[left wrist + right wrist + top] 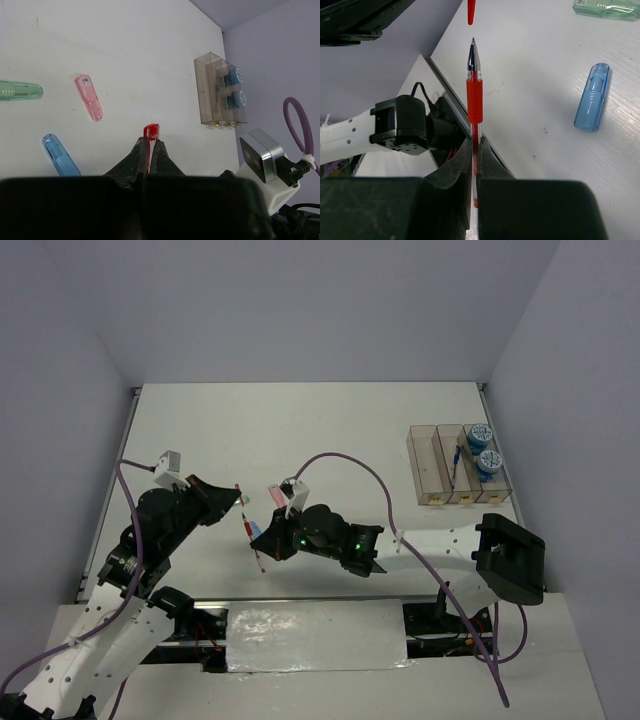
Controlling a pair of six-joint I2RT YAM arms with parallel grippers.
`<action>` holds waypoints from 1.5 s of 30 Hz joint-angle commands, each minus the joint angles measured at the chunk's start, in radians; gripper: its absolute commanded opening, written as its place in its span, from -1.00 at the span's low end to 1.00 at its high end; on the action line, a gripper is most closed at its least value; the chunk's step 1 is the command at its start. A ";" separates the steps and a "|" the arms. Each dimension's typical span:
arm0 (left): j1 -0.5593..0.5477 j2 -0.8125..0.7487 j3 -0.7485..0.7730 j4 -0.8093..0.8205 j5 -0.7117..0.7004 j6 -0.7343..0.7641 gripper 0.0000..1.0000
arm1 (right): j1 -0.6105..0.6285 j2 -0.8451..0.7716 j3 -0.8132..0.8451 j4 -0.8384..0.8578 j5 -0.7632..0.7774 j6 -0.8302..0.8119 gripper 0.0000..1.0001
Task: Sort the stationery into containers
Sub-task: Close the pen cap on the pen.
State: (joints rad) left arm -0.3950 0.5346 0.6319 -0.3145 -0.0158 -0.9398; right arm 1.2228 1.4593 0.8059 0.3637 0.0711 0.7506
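Observation:
My right gripper (pixel 475 142) is shut on the red pen (pixel 474 95) and holds it above the table, bare tip pointing at my left gripper. My left gripper (pixel 150 142) is shut on the pen's red cap (pixel 151 132); the cap (pixel 470 12) hangs a short gap off the tip. In the top view both grippers (pixel 236 502) (pixel 268 552) meet at centre-left. The clear bins (pixel 460 465) stand far right. Two blue-and-white rolls (pixel 482 434) (pixel 489 461) sit in the rightmost bin, a blue pen (pixel 456 462) in the middle one. Green (pixel 20 90), pink (pixel 89 97) and blue (pixel 60 155) oblong pieces lie on the table.
The blue piece (pixel 592 97) and the green piece (pixel 605 9) lie just beyond the right gripper. The right wrist's white camera block (pixel 262 157) is close beside my left gripper. Grey walls enclose the white table (pixel 330 430) on three sides.

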 commanded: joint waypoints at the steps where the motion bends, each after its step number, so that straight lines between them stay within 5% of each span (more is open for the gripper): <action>1: -0.004 -0.010 -0.014 0.069 0.020 0.027 -1.00 | 0.012 -0.027 0.013 0.080 0.010 0.003 -1.00; 45: -0.004 0.004 -0.058 0.101 0.045 0.032 -1.00 | -0.034 -0.002 0.087 0.011 0.038 -0.050 -1.00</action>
State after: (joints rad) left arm -0.3950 0.5404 0.5812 -0.2596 0.0025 -0.9371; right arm 1.1950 1.4559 0.8417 0.3458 0.1009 0.7124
